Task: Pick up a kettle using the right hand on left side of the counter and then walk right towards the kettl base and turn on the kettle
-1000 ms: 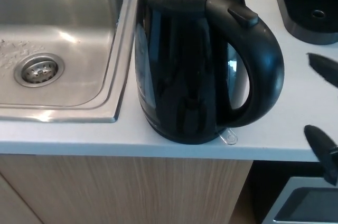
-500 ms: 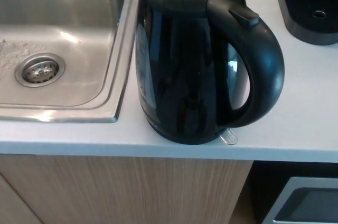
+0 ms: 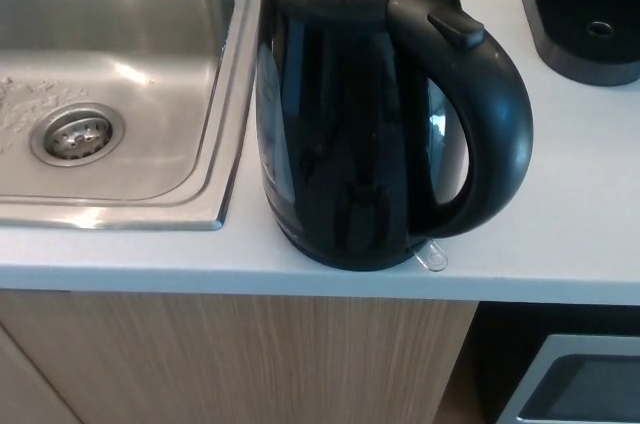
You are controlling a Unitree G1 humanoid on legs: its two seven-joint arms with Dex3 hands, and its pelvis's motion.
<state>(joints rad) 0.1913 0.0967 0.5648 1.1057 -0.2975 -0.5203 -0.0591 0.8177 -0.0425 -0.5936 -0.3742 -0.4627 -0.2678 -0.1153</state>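
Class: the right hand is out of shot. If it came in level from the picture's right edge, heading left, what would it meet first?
Probably the black kettle's handle, which faces that side; only bare counter lies between. Depth is unclear.

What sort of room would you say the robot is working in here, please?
Most likely a kitchen: a steel sink is set into a pale counter, a black kettle stands beside it, and wood-grain cabinet fronts run underneath.
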